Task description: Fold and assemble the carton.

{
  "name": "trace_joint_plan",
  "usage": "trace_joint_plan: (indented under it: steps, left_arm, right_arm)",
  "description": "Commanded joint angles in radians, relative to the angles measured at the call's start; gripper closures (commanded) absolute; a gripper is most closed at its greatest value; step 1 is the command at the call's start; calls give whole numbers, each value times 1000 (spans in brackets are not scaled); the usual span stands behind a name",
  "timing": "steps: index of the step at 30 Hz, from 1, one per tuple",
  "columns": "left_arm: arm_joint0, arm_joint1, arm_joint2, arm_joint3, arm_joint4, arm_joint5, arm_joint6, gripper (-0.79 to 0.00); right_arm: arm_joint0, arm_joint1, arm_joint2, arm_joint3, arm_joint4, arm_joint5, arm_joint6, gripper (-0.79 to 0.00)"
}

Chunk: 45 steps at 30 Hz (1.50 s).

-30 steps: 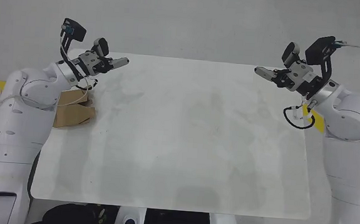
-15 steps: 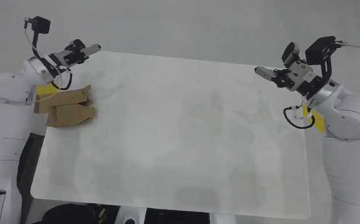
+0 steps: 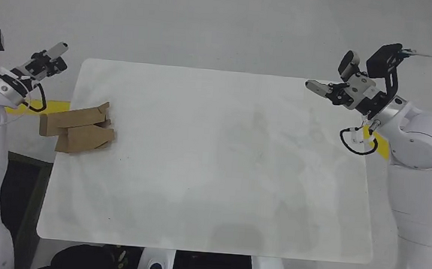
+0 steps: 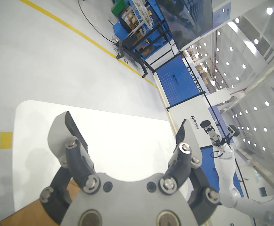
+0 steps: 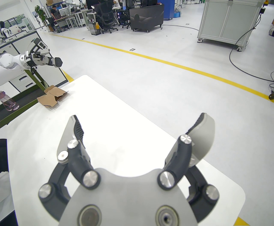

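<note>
Cardboard carton [image 3: 77, 130] is lying flat at the desk's [image 3: 220, 180] left edge, probably light, bendy; I'm favouring a flap edge; left pincer [image 4: 126, 122] and right pincer [image 5: 139, 119] are gaping.

Large robotics lab hall, pale floor [image 5: 149, 85] with yellow lines [image 5: 171, 63], office chairs [image 5: 107, 21], wheeled cabinet [image 5: 227, 21], blue barrier panels [image 4: 179, 83], parts racks [image 4: 139, 32], high ceiling lights [image 4: 256, 40], yellow tape [image 4: 6, 140] at tabletop's [image 3: 213, 172] 9 o'clock.

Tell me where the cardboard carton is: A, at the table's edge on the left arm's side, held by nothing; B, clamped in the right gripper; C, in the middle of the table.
A: the carton lies at the table edge on the left arm's side, while the left gripper and right gripper are open and empty.
</note>
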Motion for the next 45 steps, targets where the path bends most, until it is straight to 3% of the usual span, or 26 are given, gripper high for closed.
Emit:
trace_joint_plan:
  steps: [1, 17, 27, 45]
  left_arm:
    - [-5, 7, -17, 45, -6, 10, -3, -785]
    - [9, 60, -115, 272, 19, 56, 56, -785]
    - [33, 78, -108, 376, 90, 121, 102, -785]
    - [38, 87, -54, 460, 79, 29, -126, -785]
  right_arm:
    - [0, 0, 0, 0, 0, 0, 0, -785]
    - [0, 0, 0, 0, 0, 0, 0, -785]
    - [0, 0, 0, 0, 0, 0, 0, -785]
    - [0, 0, 0, 0, 0, 0, 0, -785]
